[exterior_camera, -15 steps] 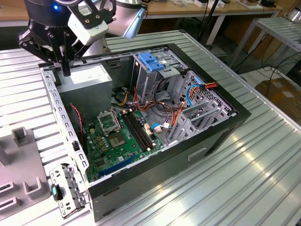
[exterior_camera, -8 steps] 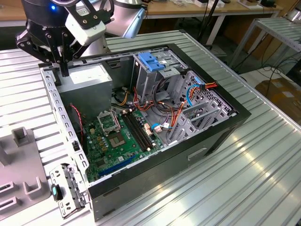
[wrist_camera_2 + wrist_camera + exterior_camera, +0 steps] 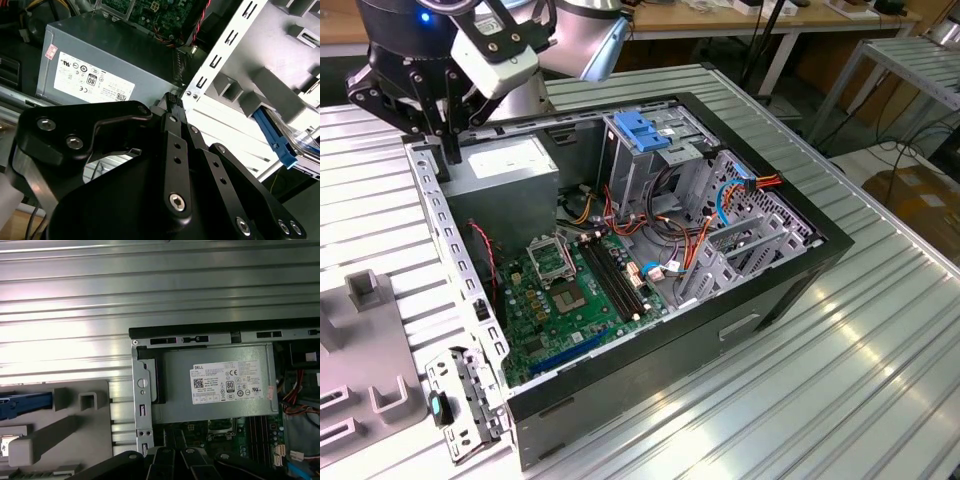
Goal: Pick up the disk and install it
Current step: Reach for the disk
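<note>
At the exterior view's upper left the gripper [image 3: 444, 160] hangs above the computer case [image 3: 460, 270] rim by the power supply [image 3: 505, 175], jaws clenched, empty. The disk [image 3: 25, 405] lies on the grey fixture [image 3: 95, 440] outside the case. Reaching it with jaws closed could shove its blue carrier [image 3: 276, 141] askew.

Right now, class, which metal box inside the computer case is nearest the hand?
The grey power supply with the white sticker: the hand hangs beside it, while the blue-topped drive cage stands farther off.
</note>
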You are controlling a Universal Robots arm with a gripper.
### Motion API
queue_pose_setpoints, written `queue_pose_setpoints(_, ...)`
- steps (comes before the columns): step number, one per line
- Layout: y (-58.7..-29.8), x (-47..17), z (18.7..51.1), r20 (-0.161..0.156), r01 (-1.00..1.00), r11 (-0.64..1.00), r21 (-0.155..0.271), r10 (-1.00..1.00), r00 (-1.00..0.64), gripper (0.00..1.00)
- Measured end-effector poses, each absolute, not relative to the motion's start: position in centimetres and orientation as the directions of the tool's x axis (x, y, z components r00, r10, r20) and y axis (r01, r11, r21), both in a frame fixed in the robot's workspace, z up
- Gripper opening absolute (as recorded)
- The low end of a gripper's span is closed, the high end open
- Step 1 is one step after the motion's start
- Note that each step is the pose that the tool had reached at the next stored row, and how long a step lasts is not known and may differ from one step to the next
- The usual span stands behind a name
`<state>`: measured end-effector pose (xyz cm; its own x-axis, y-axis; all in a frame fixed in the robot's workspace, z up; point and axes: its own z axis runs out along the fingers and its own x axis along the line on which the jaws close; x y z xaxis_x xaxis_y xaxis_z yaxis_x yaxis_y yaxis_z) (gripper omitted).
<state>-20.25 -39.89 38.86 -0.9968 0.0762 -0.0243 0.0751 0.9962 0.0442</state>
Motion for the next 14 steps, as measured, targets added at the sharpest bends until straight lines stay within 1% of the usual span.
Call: queue_pose_setpoints(14,-39.4,-21.9,38.8,-0.025,0.075,0.997,0.034,0.076,-0.997,0.11)
